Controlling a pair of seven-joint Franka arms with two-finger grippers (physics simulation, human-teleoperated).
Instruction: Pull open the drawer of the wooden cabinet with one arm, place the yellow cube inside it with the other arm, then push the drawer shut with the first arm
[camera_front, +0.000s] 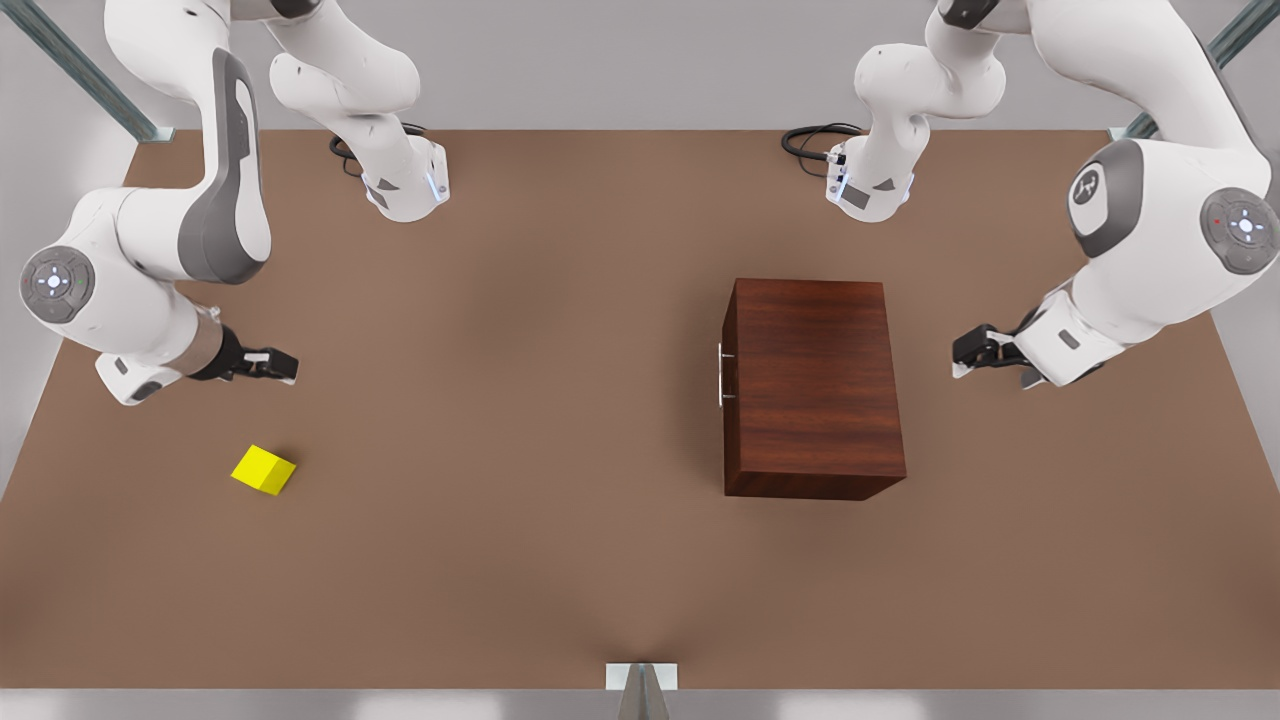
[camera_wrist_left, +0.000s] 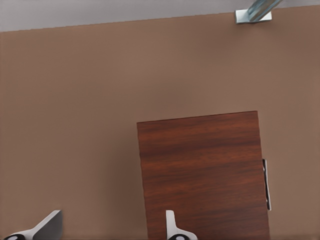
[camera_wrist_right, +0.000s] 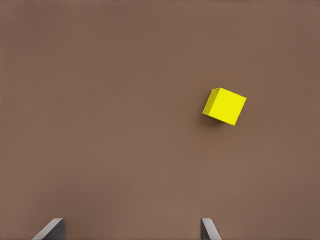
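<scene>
Wooden cabinet (camera_front: 812, 385) sits on the brown surface (camera_front: 520, 420), right of centre in the front view, long axis running from the far edge toward the near edge. Its drawer (camera_front: 729, 375) is on the side facing the front view's left and is flush with the cabinet, closed; the silver bar handle (camera_front: 721, 374) runs parallel to the cabinet's long axis. Yellow cube (camera_front: 264, 469) rests on the surface well apart from the cabinet, toward the front view's left, turned at an angle so a corner points at the near edge. Left gripper (camera_front: 972, 352) hangs above the surface just beside the cabinet's back side, at the front view's right, fingers (camera_wrist_left: 172, 227) spread, holding nothing; its wrist view looks down on the cabinet top and handle. Right gripper (camera_front: 280, 366) hovers at the front view's left, near the cube but not touching, fingers (camera_wrist_right: 209, 229) spread and empty. Surface is plain matte brown; grey walls behind, metal struts (camera_front: 85, 75) at the far corners, a metal bracket (camera_front: 641, 680) at the near edge, black cables (camera_front: 815, 138) by the arm bases.
</scene>
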